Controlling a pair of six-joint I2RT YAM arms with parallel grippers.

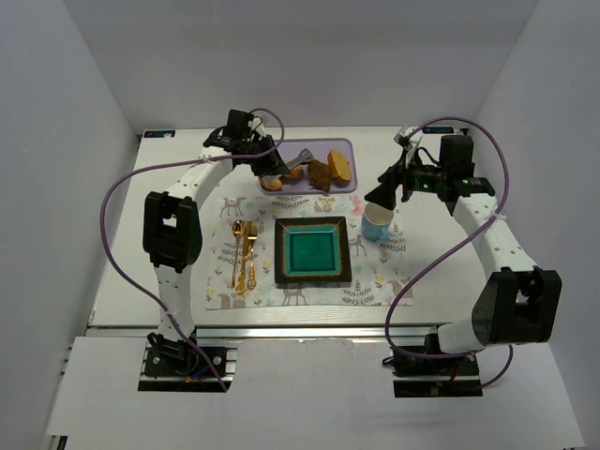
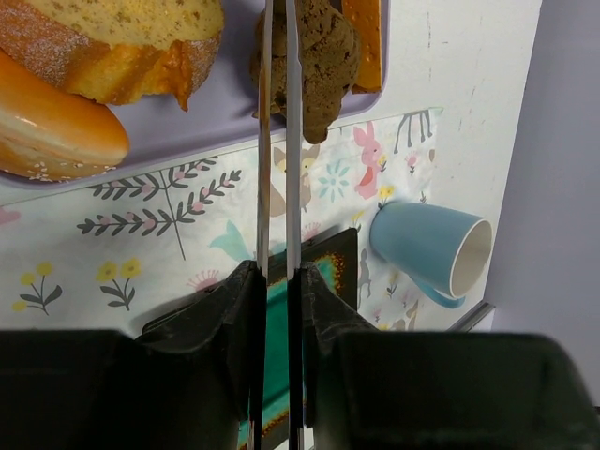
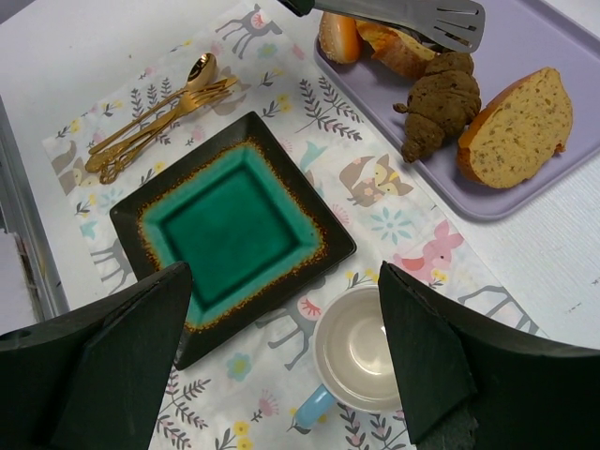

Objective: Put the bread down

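Observation:
The bread (image 1: 319, 173) (image 3: 436, 108) is a dark brown croissant-like piece lying on the lilac tray (image 1: 342, 148). My left gripper (image 1: 270, 164) (image 2: 277, 281) is shut on a pair of metal tongs (image 2: 277, 141) (image 3: 412, 19). Their two blades stand almost together and reach over the tray beside the bread (image 2: 328, 66). The tong tips hang past the golden pieces, close to the bread; I cannot tell whether they touch anything. My right gripper (image 1: 389, 192) (image 3: 281, 281) hovers open above the blue cup (image 3: 361, 352), holding nothing.
Orange-golden slices (image 3: 520, 127) (image 2: 112, 37) and a small golden roll (image 3: 337, 37) share the tray. A square teal plate (image 1: 281, 253) (image 3: 131, 216) lies on the patterned placemat (image 1: 375, 281), with gold cutlery (image 1: 244, 253) to its left and the blue cup (image 1: 377, 223) to its right.

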